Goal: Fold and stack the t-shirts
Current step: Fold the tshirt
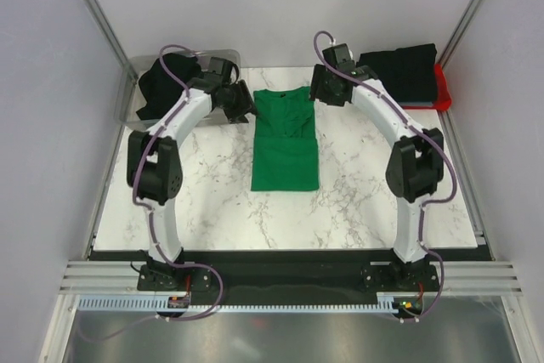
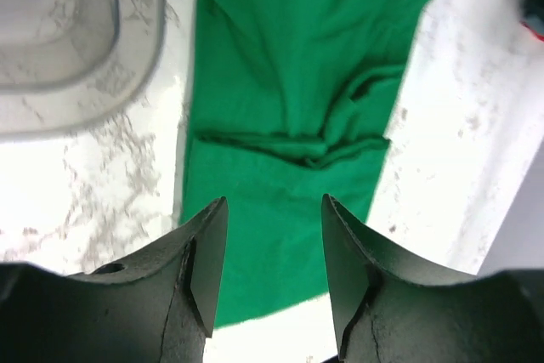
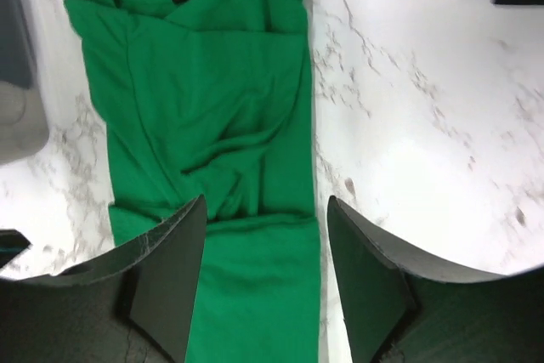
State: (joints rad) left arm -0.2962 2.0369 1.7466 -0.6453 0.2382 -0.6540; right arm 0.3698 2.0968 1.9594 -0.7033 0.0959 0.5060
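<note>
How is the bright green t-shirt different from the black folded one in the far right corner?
The bright green cloth t-shirt is folded into a long narrow strip; the black cloth t-shirt is a short, wide bundle. The green one lies mid-table on the bare marble table; the black one sits on something red. Both are soft cloth, and neither is gripped.

A white marble-look table top with thin grey lines (image 1: pixel 365 201) lies under the left claw (image 1: pixel 241 106) and the right claw (image 1: pixel 321 91). A plain pale back wall (image 1: pixel 280 6) stands behind both claws. A clear plastic box (image 1: pixel 124 110) sits near the left claw, on its outer side. Silver metal posts (image 1: pixel 93 6) rise in the corners. The light is bright and even.
</note>
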